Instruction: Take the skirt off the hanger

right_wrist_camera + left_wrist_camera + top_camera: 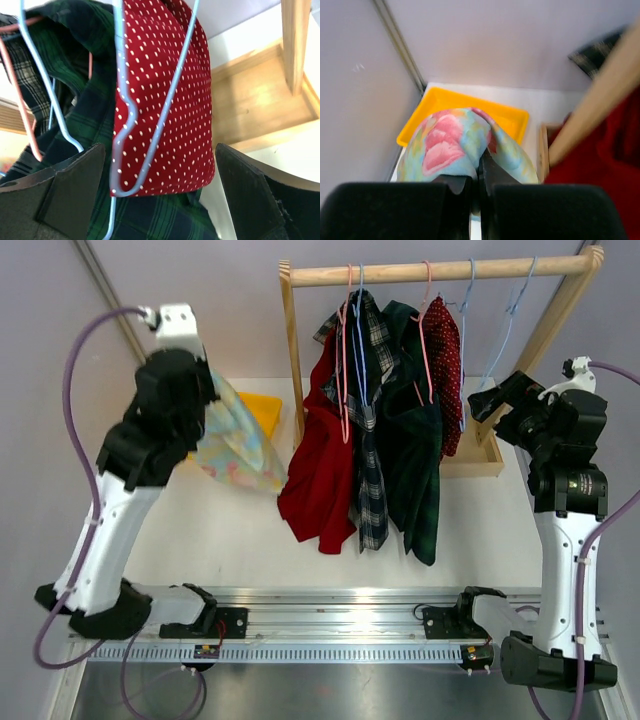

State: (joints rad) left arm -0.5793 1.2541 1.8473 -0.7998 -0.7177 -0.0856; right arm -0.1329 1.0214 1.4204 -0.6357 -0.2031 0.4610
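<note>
Skirt (238,445), the pastel floral one, is off the rack and hangs bunched from my left pincer (478,175), which is pinched tight on a fold of it, above the yellow tray (442,100) at the far left of the table. So I judge the removal itself done; what is left is to set the cloth down, probably in that tray. Whether its hem already touches the tray I cannot tell. My wrist covers the pinch point from above.

Further right, the wooden rack (440,272) holds a red garment (320,475), plaid ones, and a red dotted garment (165,75). My right pincer (160,150) stands wide, holding nothing, with a bare light-blue hanger (163,115) between its fingers. The hanger's hook is over the rack's top bar.
</note>
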